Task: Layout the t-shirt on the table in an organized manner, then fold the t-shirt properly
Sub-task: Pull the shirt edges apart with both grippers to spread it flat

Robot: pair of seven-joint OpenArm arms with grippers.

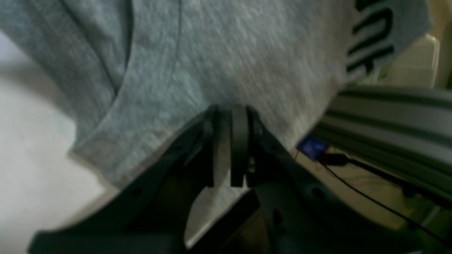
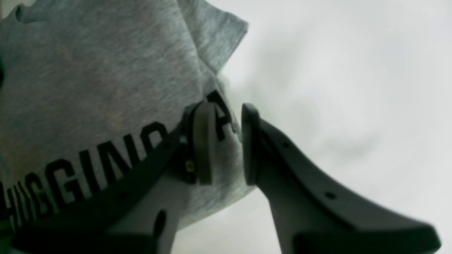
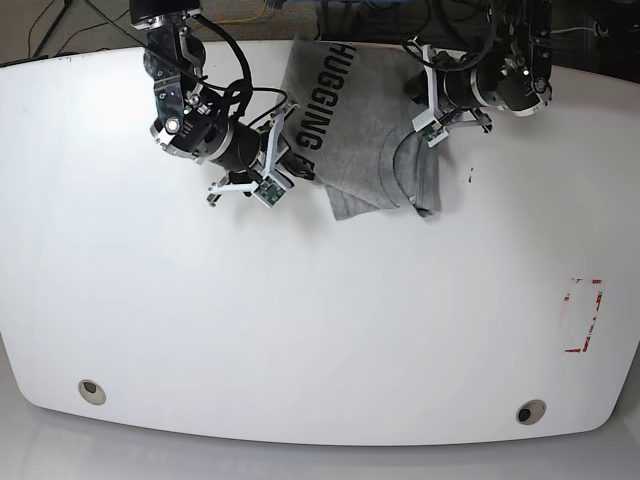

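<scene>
Base view: grey t-shirt (image 3: 355,120) bunched at far-centre of table (image 3: 300,330), left gripper (image 1: 229,148) pinched shut on its cloth, right gripper (image 2: 226,141) narrowly parted, clamping the lettered edge.

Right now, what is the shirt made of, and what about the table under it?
The t-shirt looks like soft knit cloth, probably cotton: speckled heather grey, matte, with folds and stitched hems. The table looks like hard, smooth white board, maybe laminate or plastic, with a faint sheen; I can't tell which.
</scene>
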